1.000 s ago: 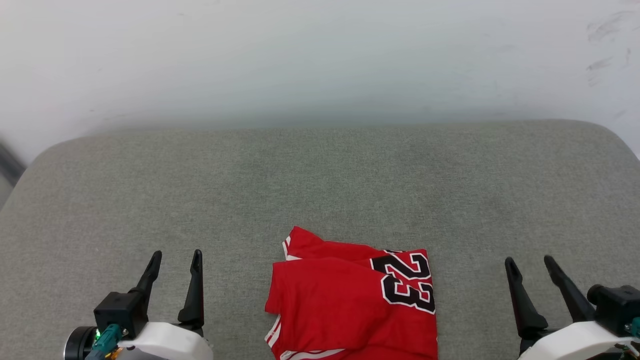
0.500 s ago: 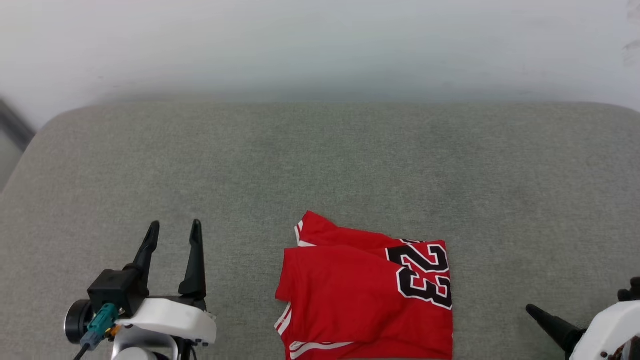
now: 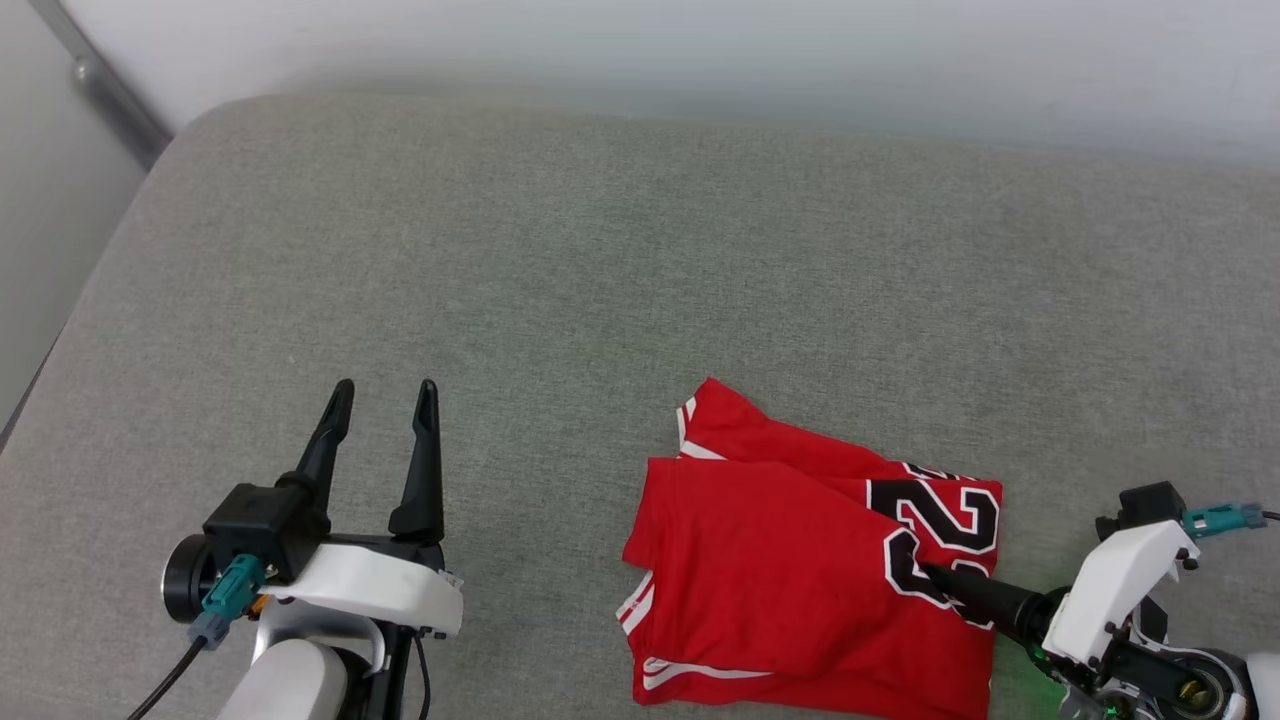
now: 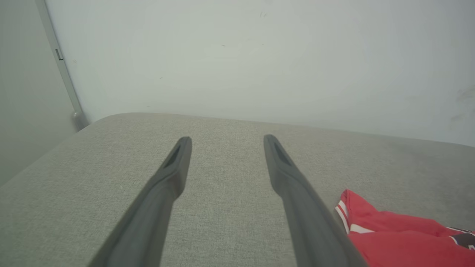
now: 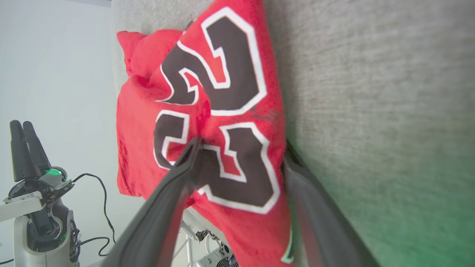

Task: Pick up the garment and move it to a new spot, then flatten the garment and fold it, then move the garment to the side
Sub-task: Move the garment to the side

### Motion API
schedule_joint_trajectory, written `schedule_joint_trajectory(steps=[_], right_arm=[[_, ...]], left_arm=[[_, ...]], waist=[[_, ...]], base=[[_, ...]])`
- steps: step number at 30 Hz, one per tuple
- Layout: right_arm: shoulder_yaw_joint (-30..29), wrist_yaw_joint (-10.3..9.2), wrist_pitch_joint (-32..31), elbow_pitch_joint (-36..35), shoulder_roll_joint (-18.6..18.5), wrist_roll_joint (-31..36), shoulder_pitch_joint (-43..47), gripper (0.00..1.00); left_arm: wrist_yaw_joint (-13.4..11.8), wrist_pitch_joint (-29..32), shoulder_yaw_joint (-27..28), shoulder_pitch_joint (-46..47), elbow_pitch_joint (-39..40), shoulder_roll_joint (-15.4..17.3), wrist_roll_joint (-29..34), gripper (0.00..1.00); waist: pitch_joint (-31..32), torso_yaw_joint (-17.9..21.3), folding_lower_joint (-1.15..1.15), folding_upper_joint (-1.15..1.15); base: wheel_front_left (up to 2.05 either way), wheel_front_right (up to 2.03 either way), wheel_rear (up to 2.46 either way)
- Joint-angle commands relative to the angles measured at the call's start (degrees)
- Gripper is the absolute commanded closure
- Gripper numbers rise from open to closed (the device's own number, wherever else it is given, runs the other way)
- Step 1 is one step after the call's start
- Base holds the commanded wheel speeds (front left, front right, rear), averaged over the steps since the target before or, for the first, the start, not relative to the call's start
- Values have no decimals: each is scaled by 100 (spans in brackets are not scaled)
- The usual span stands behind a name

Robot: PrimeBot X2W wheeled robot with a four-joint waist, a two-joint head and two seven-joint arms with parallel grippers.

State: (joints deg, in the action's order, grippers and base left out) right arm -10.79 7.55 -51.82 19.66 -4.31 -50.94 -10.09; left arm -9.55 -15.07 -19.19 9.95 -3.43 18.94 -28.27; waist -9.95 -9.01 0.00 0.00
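Near the front edge of the grey cushion (image 3: 600, 250), right of centre, the folded red jersey (image 3: 790, 590) lies flat, with bare fabric stretching wide behind it and to its left, up to the pale wall (image 3: 700, 50). Right gripper (image 5: 240, 146): jaws spread, one finger on the number 23, the other at the jersey's right edge, not closed. Left gripper (image 3: 385, 385): jaws spread, empty, over bare cushion well left of the jersey.
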Motion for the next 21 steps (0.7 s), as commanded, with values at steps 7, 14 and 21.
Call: schedule_joint_trajectory(steps=[7, 14, 21], right_arm=[[377, -13, 152, 478, -5, -66, -58, 100], [983, -9, 534, 25, -422, 220, -230, 100], [1530, -9, 594, -192, -919, 935, -449, 100]], left_arm=[[139, -12, 54, 84, -156, -96, 148, 0], [194, -10, 72, -142, -259, 20, 247, 0], [107, 3, 146, -253, -102, 134, 266, 0]], waist=[[46, -151, 0, 0], [421, 196, 0, 0], [476, 1074, 0, 0]], base=[[0, 0, 0], [0, 0, 0], [0, 0, 0]])
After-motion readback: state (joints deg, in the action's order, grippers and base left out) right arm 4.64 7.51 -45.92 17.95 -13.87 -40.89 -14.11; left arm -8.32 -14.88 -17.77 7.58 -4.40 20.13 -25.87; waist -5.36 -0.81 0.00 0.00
